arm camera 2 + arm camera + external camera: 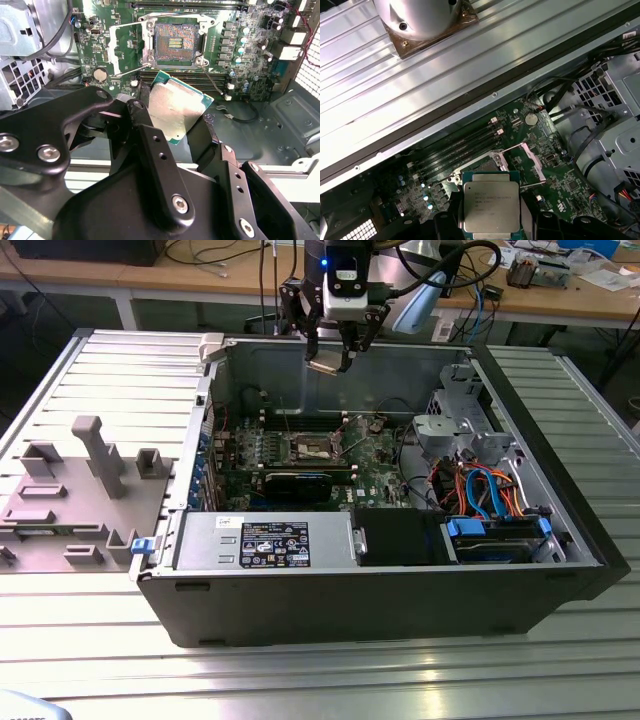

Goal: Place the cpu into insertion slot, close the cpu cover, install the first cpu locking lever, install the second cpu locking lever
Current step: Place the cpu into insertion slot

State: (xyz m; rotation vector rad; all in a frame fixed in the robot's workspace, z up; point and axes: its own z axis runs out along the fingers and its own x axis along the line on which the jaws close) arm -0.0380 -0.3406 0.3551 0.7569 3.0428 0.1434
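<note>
The step in hand appears to be the first one, seating the cpu [180, 107], and it is best done by keeping the chip flat, squaring its edges to the socket walls, lowering it straight down, and letting go without any sideways slide or push, since the contacts in the dark centre look fine and easily bent. The end effector [333, 355] is pinching the cpu by two opposite edges, silvery top facing the wrist, as both wrist views show. It hangs above the open computer case [400, 590] near the back wall, clear of the motherboard [375, 465]. In the exterior view the insertion slot [313, 448] lies at about six o'clock from the end effector, well apart from it and empty. In the second wrist view the cpu cover [113, 50] seems thrown back beside the slot, so the way down looks free, though the chip's edges look turned slightly against the socket's and would need truing. The case rests on the ribbed metal desk [300, 670].
</note>
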